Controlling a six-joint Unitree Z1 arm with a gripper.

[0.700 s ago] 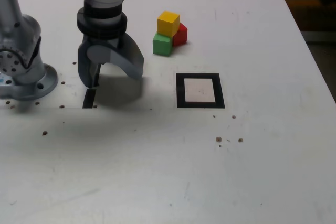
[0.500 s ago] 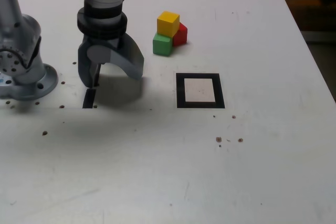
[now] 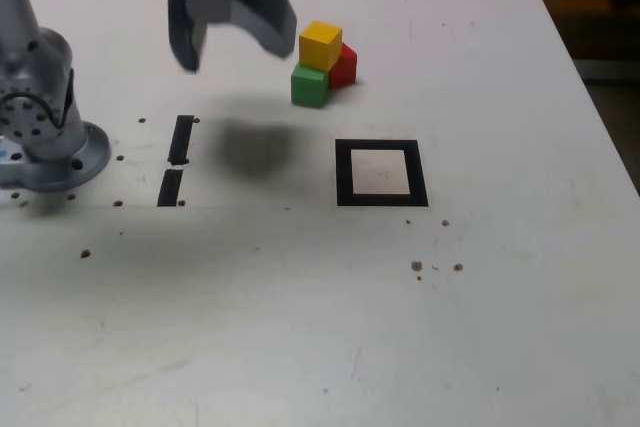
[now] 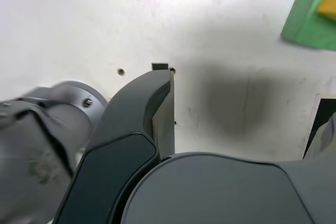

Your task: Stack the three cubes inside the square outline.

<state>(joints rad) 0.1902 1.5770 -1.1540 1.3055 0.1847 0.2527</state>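
Three cubes cluster at the far middle of the white table: the yellow cube [image 3: 320, 44] rests on top of the green cube [image 3: 310, 85] and the red cube [image 3: 344, 65]. The square outline [image 3: 381, 173] of black tape lies nearer the camera, with nothing inside it. My gripper [image 3: 235, 52] hangs open and empty above the table, just to the exterior view's left of the cubes. In the wrist view, one dark finger [image 4: 157, 103] fills the foreground, with the green cube [image 4: 310, 19] and a corner of the yellow cube [image 4: 329, 3] beyond it. The red cube is out of the wrist view.
Two short black tape strips [image 3: 182, 139] [image 3: 170, 187] lie at the exterior view's left of the outline. The arm's grey base [image 3: 40, 137] stands at the left edge. Small dark specks [image 3: 417, 266] dot the table. The table's edge [image 3: 590, 97] runs along the right.
The gripper has risen and shifted away from the camera and rightward toward the cubes, uncovering the upper black strip. The cubes have not moved.
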